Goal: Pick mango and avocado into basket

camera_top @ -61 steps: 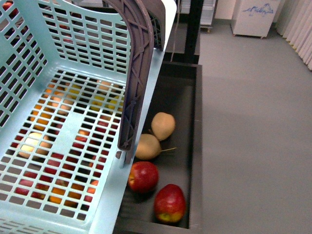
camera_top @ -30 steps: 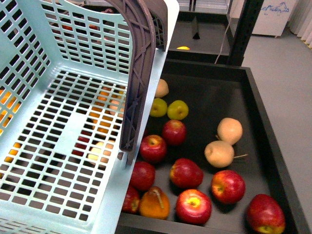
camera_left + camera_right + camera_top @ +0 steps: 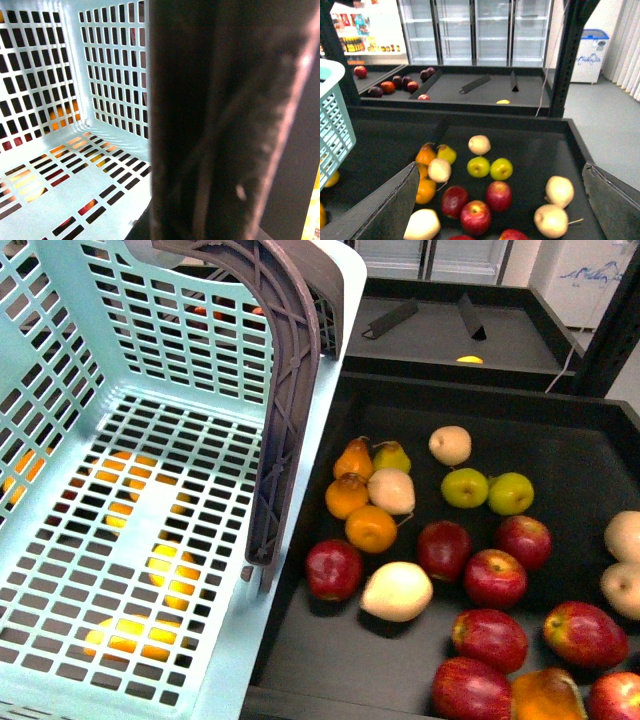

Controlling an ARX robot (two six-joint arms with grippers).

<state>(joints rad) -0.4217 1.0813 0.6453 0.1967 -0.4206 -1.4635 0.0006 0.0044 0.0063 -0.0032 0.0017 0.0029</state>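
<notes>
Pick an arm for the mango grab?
Right. The right gripper is open over the fruit tray, mango on that side; the left wrist camera sits against the handle of the basket.

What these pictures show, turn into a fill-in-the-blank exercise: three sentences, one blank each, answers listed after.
1. Inside the basket there is ___ fruit; colours show only through its slotted floor from below.
2. ___ green apples lie side by side in the black tray.
3. In its wrist view, the right gripper has its jaws ___.

Missing words: no; two; open.
</notes>
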